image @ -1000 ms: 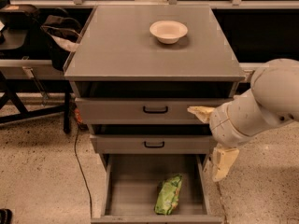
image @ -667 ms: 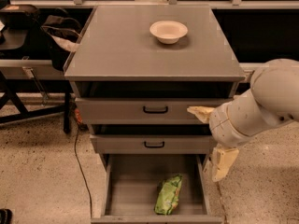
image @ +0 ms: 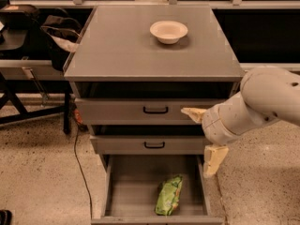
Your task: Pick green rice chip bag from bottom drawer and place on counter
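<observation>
1. We see the gripper (image: 195, 142) above the right rear corner of the bottom drawer (image: 133, 191), its two pale fingers spread wide and holding nothing.
2. The green rice chip bag (image: 169, 194) lies flat inside that drawer, near its front and right of centre, untouched.
3. We judge the reaching step is in hand: the gripper must drop into the drawer, turn to straddle the bag, and close.
4. Well above the drawer, the counter (image: 126, 50) holds a bowl (image: 168, 31); the bag goes there afterwards.

Bowl (image: 168, 31) on counter (image: 117, 50), bag (image: 169, 195) in drawer (image: 136, 191)
</observation>
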`<move>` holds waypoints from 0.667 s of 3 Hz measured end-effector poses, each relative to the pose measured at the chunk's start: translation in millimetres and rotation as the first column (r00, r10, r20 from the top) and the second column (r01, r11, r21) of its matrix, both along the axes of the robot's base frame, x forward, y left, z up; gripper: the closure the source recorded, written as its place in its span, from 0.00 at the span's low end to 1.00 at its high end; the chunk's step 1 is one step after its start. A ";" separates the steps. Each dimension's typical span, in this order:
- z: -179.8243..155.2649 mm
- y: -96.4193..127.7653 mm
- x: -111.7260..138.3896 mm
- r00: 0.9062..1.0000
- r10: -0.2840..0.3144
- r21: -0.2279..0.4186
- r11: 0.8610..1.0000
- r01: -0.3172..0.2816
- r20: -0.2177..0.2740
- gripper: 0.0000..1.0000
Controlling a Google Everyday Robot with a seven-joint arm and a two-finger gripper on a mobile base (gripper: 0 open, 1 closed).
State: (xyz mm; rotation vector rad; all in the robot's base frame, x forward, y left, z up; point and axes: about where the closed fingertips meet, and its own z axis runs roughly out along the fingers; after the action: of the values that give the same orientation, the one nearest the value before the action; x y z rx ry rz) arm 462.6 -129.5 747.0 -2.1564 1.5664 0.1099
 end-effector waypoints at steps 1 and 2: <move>-25.1 12.3 19.5 1.000 0.010 0.010 1.000 -0.010 -0.016 0.00; -50.0 26.1 29.3 0.999 0.022 0.007 1.000 -0.022 -0.033 0.00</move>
State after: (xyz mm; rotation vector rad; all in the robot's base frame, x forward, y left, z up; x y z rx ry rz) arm 491.8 -103.4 697.0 -2.1775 1.5586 0.1584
